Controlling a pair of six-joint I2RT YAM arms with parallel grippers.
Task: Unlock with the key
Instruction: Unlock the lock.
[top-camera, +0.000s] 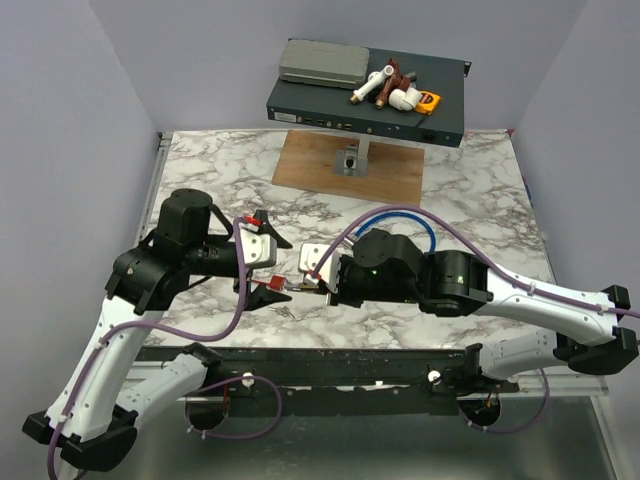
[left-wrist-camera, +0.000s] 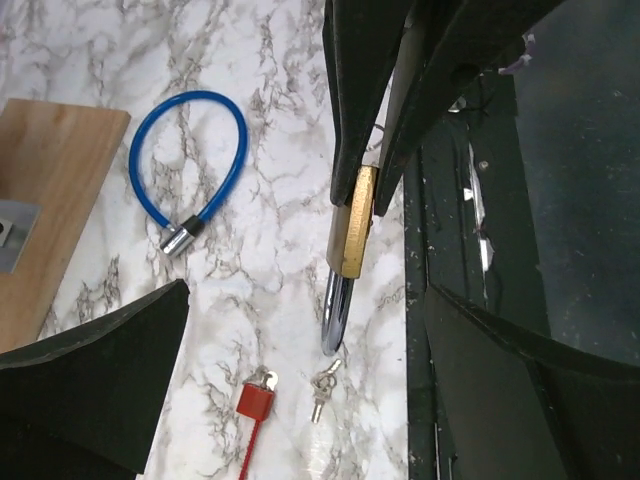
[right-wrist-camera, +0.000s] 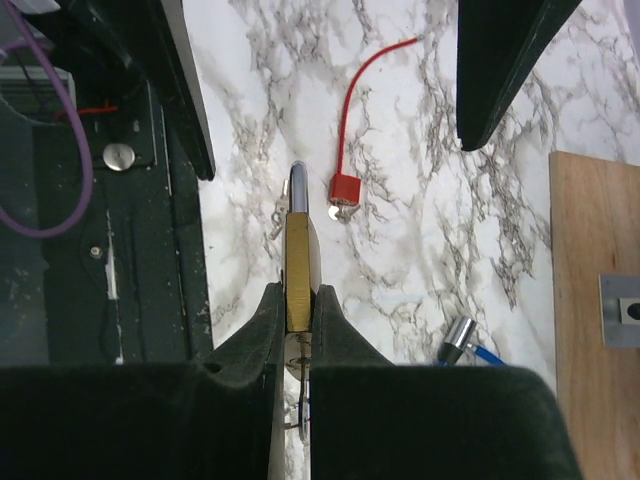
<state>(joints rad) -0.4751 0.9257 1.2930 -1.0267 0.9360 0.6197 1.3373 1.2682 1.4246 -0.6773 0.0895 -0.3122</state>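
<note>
blue cable lock (left-wrist-camera: 178, 238) lies near wooden board (left-wrist-camera: 50, 200) on marble table (left-wrist-camera: 280, 80).

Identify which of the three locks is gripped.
The brass padlock, clamped in the right gripper; the red padlock and blue cable lock lie loose on the table.

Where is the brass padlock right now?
Right wrist view: the brass padlock is clamped in the right gripper near the front edge of the table, red lock beside its shackle.
</note>
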